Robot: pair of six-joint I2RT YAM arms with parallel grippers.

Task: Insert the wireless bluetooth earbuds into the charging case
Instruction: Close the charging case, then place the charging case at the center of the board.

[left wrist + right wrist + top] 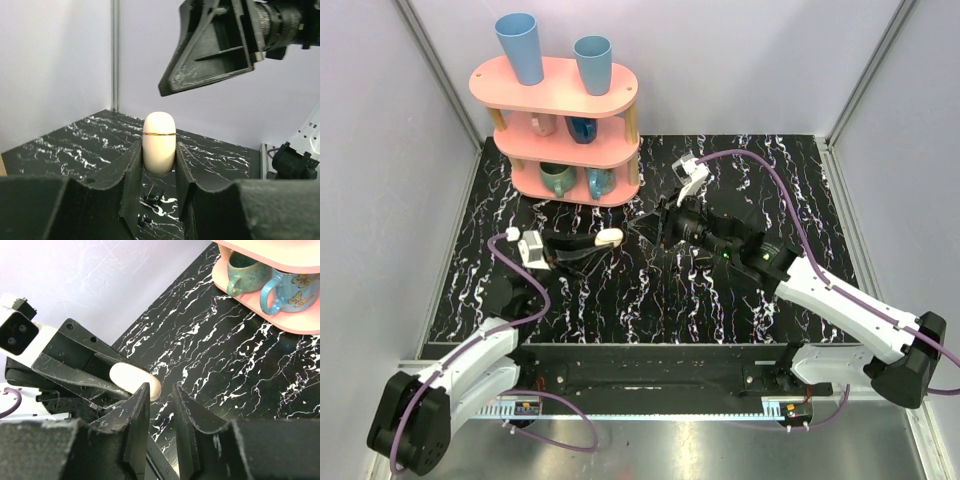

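Observation:
The charging case [159,135] is a cream-white rounded capsule with a thin gold seam, and it is closed. My left gripper [159,156] is shut on its lower end and holds it above the table; the top view shows the case [609,237] at the left fingertips. My right gripper [161,390] stands open with nothing between its fingers, its tips right beside the free end of the case [131,377]. In the top view the right gripper [642,228] meets it from the right. The earbuds are out of view. Two small dark bits [151,194] lie on the table below.
A pink three-tier shelf [565,130] stands at the back left with mugs [247,267] on its lower tiers and two blue cups [520,48] on top. Grey walls close the table on three sides. A black rail [650,375] runs along the near edge.

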